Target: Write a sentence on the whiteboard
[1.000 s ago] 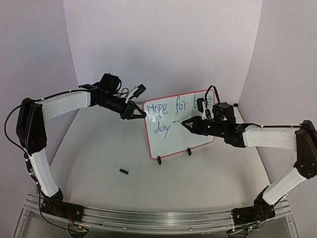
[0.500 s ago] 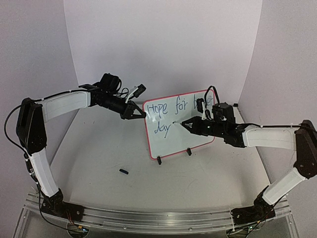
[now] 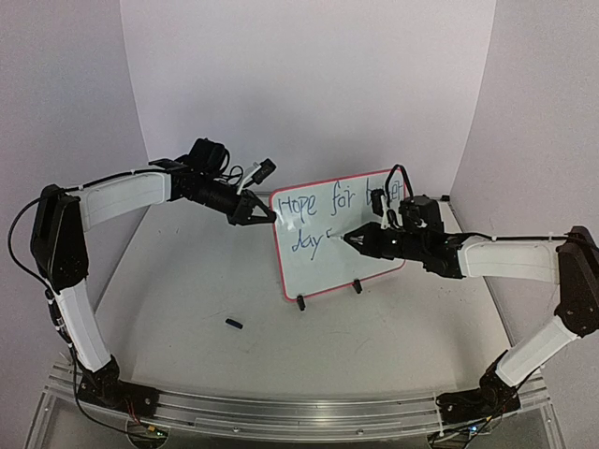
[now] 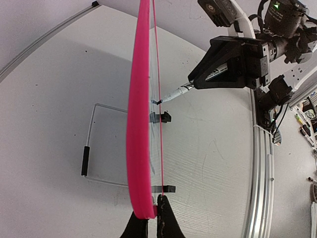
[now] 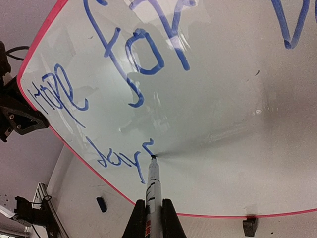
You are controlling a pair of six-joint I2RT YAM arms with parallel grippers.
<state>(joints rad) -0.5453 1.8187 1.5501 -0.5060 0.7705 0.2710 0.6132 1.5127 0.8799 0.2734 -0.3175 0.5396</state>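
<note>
The whiteboard (image 3: 329,268) stands upright on two black clip feet at mid-table, pink-framed. My left gripper (image 3: 267,214) is shut on its upper left corner; in the left wrist view the fingers (image 4: 166,223) pinch the pink edge (image 4: 136,124). My right gripper (image 3: 363,239) is shut on a marker (image 5: 153,187) whose tip touches the board. The sentence (image 5: 126,47) reads "Hope for" in blue, with "day" (image 5: 111,156) and a fresh short stroke below. The right arm hides the middle of the next word in the top view.
A small dark marker cap (image 3: 234,324) lies on the table in front of the board, left of centre. A wire stand (image 4: 88,148) props the board from behind. White walls close in the back and both sides.
The marker tip has shifted slightly right along the second line and left a new blue stroke after "day". The left arm and board have stayed put.
</note>
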